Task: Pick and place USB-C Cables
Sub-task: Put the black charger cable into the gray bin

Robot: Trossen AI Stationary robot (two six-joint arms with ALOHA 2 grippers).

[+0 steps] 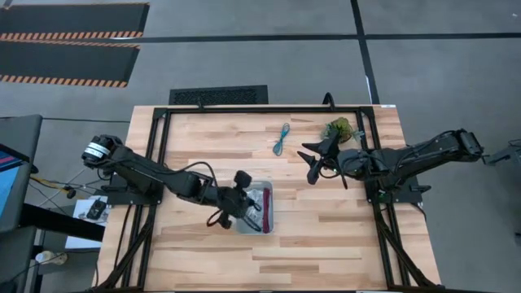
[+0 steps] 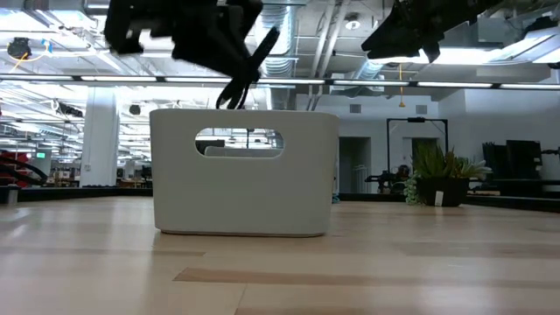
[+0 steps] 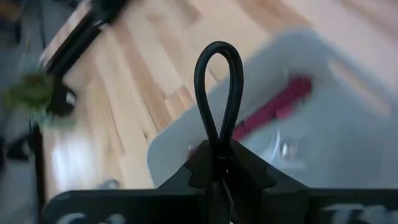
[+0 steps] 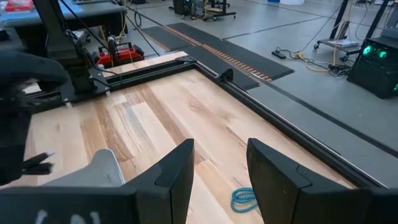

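Now the left gripper (image 1: pixel 237 198), mid-frame over the tray (image 1: pixel 266 221), pinches the floppy black cable (image 3: pixel 218 93) at its bend; right gripper (image 1: pixel 313 165) gapes empty.

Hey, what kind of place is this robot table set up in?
Probably an industrial lab or workshop hall: exposed ceiling ducts, a concrete floor with hazard-striped mats, and equipment carts trailing cables.
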